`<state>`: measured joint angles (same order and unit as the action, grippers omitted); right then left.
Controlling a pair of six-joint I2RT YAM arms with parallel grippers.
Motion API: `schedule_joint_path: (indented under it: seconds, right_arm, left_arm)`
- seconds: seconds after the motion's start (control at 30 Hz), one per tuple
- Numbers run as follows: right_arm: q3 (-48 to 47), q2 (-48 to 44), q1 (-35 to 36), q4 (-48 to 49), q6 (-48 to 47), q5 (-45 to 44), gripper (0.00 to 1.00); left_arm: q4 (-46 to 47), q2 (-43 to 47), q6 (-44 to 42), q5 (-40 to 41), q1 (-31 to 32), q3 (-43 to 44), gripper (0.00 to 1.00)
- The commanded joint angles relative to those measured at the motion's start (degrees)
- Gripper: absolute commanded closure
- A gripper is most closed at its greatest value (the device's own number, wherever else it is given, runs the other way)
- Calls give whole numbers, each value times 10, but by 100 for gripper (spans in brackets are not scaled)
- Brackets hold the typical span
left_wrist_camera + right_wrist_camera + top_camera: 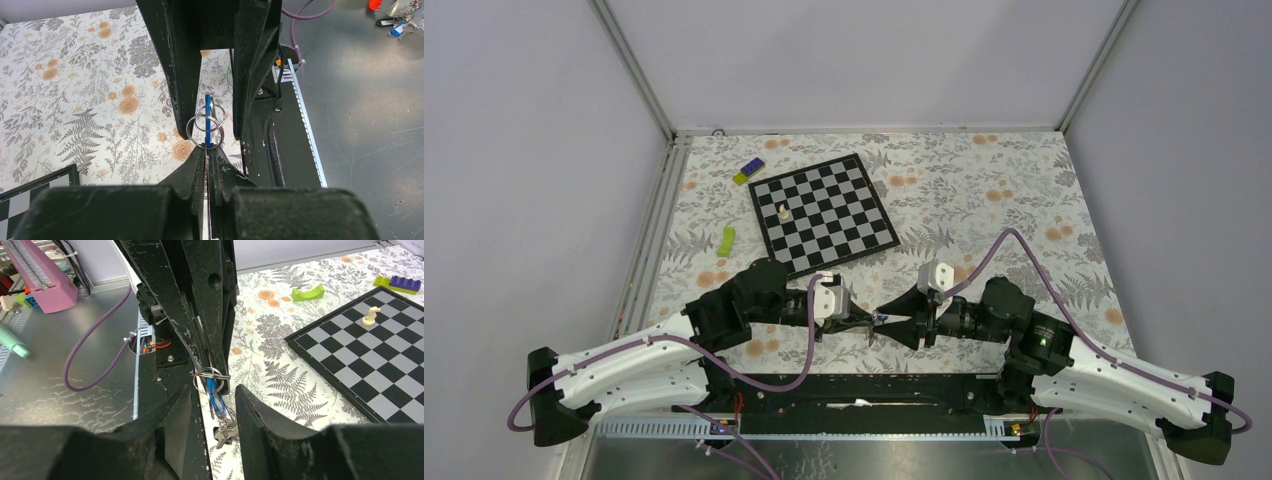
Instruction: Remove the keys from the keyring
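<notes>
My left fingers [197, 167] are pinched shut on the keyring [205, 131], held off the bench [984, 200] near its 6 o'clock edge. The blue tag [215, 394] and the keys [226, 432] hang below the keyring. My right fingers [250, 412] stand partly open, one each side of the blue tag, gripping nothing that I can see. The chessboard [824, 212] with its white piece [782, 211] lies off at 11 o'clock, a green block [725, 240] at 10, both well apart from the work.
</notes>
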<state>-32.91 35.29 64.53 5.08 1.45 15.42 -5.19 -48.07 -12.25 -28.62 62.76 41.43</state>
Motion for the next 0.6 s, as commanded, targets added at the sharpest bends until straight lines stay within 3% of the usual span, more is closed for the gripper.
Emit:
schedule_joint_path:
  seconds: [0.0,0.37,0.57]
  right_arm:
    - [1,-2,0,20,2,-16,57]
    - [5,-21,0,40,17,-13,100]
    - [-25,-18,0,-5,-6,-9,100]
  left_arm:
    - [24,15,-9,7,1,21,100]
    - [23,16,-7,6,1,16,100]
    - [24,15,-4,5,1,12,100]
